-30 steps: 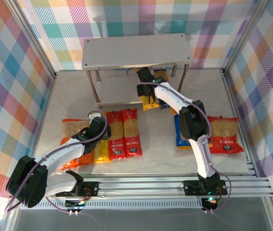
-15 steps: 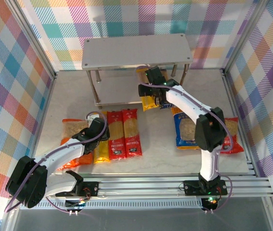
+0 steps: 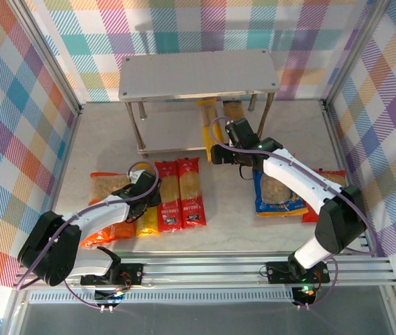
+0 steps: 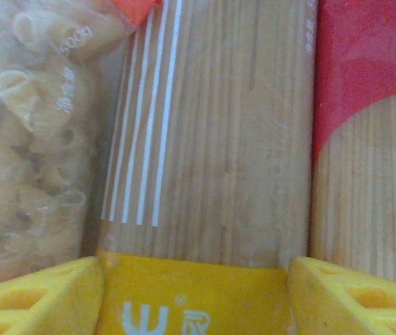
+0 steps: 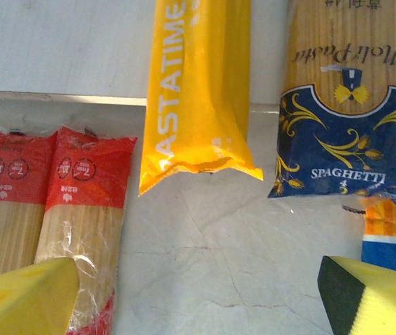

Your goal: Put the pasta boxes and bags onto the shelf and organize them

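We are holding the left gripper [image 4: 194, 307] spread wide, a finger either side of a yellow spaghetti pack [image 4: 204, 174] on the table [image 3: 225, 209], gripping nothing. The orange bag [image 4: 23, 139] and a red pack [image 4: 365, 139] are lying tight against it left and right, so closing could snag a neighbour. The right gripper [image 5: 198, 300] is hanging open, empty, near the shelf [image 3: 198, 73] front, where another yellow pack [image 5: 198, 91] and the dark blue pack [image 5: 344, 125] are overhanging the lower board [image 5: 58, 42]; a nudge could drag them out.
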`<action>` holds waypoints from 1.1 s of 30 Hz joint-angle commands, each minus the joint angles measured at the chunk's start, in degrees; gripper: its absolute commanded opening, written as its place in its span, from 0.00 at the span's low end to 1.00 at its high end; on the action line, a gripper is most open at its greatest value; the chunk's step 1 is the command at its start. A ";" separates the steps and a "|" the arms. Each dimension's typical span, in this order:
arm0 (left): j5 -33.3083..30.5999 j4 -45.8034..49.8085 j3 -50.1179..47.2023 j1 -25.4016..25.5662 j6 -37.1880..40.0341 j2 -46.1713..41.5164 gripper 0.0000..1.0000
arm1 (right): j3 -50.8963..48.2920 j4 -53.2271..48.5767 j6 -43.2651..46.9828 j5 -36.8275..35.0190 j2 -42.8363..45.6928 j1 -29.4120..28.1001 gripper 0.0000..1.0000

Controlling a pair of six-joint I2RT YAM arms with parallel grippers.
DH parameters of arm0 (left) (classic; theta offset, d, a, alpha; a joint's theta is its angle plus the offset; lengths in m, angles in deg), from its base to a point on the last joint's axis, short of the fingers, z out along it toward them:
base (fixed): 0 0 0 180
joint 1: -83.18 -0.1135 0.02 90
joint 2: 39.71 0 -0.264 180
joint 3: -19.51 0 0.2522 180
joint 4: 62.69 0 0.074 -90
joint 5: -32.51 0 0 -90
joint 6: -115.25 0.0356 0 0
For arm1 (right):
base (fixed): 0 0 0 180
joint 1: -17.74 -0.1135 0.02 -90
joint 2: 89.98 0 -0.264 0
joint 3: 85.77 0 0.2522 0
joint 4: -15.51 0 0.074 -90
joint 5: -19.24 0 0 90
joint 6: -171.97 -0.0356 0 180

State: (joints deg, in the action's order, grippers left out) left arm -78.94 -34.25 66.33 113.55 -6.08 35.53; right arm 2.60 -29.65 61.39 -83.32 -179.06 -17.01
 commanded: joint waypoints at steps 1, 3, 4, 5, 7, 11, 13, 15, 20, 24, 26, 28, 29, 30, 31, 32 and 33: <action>1.02 -0.01 2.33 0.66 -2.83 2.28 0.70 | -0.65 -0.96 -0.88 -0.19 1.73 0.03 0.89; 0.93 0.75 3.01 0.66 -3.44 3.48 0.75 | -0.78 -0.89 -0.92 -0.10 1.89 0.03 0.89; 1.10 0.80 3.22 0.66 -3.68 4.18 0.78 | -0.81 -0.67 -0.84 -0.08 1.99 -0.02 0.89; 1.38 0.81 3.37 0.66 -3.81 4.71 0.80 | -0.91 -0.60 -0.74 -0.01 1.98 0.02 0.89; 2.40 0.71 3.69 0.66 -3.98 6.16 0.80 | -0.95 -0.34 -0.74 -0.01 1.92 0.02 0.89; 3.26 0.88 4.38 0.66 -4.76 9.14 0.80 | -1.45 -0.16 -0.70 0.25 1.75 0.06 0.89; 2.85 3.26 4.21 0.66 -5.03 9.48 0.80 | -1.82 -0.12 -0.68 0.09 1.83 0.02 0.89; 1.86 4.48 4.12 0.66 -5.11 9.02 0.80 | -2.21 -0.07 -0.52 -0.10 1.83 0.03 0.89; -0.09 7.53 4.38 0.57 -5.11 7.05 0.84 | -2.36 0.07 -0.42 0.06 1.48 0.02 0.91; -0.14 7.57 4.04 0.48 -5.20 7.24 0.75 | -2.36 0.29 -0.37 0.34 1.25 0.07 0.91; -1.17 8.12 3.95 -0.05 -5.27 7.54 0.69 | -2.36 0.10 -0.41 0.34 1.28 0.03 0.91; -0.93 8.71 3.82 -1.43 -5.85 7.31 0.72 | -2.49 -0.15 -0.28 0.27 1.57 0.07 0.91; -0.05 8.42 3.52 -2.35 -5.92 7.09 0.76 | -2.61 -0.23 -0.27 0.16 1.69 0.03 0.91; 0.46 8.27 3.29 -2.86 -5.97 6.90 0.79 | -2.78 -0.33 -0.23 0.08 1.80 0.03 0.91; 0.98 8.05 3.11 -3.26 -6.00 6.85 0.81 | -2.87 -0.35 -0.19 0.05 1.96 0.10 0.91; 1.39 7.85 3.00 -3.56 -6.02 6.91 0.82 | -2.96 -0.35 -0.29 0.03 2.08 0.08 0.91; 1.78 7.59 2.85 -3.65 -6.03 7.10 0.81 | -3.05 -0.33 -0.27 -0.01 2.22 0.06 0.91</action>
State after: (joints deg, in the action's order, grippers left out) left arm -78.14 -30.91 70.94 111.23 -11.22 42.61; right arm 0.70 -29.56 61.41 -83.30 -178.84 -17.01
